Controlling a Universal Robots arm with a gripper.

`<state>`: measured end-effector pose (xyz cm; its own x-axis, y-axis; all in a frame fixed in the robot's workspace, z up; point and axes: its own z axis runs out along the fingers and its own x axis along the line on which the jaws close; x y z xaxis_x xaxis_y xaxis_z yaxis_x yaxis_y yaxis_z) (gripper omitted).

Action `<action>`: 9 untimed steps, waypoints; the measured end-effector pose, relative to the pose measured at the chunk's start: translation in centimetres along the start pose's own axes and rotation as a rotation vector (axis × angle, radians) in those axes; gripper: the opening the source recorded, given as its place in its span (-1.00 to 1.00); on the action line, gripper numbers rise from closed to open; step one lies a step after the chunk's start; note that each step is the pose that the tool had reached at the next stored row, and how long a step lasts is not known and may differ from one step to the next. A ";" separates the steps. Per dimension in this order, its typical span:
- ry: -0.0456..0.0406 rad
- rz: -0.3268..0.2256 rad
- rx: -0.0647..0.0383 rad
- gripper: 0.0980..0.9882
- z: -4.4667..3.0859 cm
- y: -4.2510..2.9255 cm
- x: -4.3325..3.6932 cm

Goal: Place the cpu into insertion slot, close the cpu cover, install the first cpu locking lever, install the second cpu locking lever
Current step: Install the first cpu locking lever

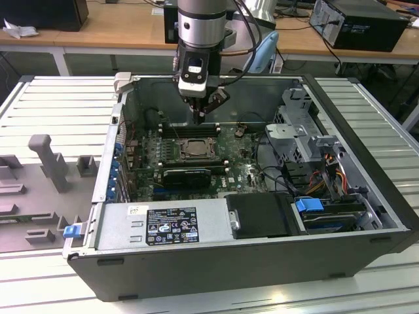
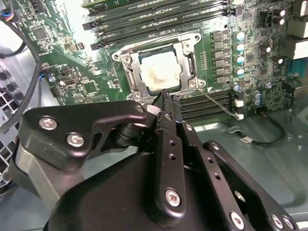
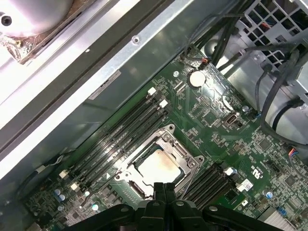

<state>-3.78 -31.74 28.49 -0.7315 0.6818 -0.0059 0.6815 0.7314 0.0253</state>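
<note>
Since the motherboard slot has its cover down around the seated cpu, two steps look done, while the claw, fingers together with nothing visible between, hangs at the slot's edge and a thin lever seems unlatched.

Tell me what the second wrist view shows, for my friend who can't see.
A black gripper, fingers shut together, points its tips at the edge of the metal cpu cover, which lies flat over a pale square cpu on a green motherboard.
</note>
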 end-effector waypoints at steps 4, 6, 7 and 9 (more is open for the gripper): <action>0.0006 -0.026 0.000 -0.98 0.00 0.00 0.00; 0.0009 -0.038 0.000 -0.98 0.00 0.00 0.00; 0.0011 -0.045 0.000 -0.98 0.00 0.00 0.00; 0.0014 -0.058 0.000 -0.98 0.00 0.00 0.00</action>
<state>-3.77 -31.75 28.49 -0.7699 0.6381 -0.0059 0.6378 0.7698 0.0253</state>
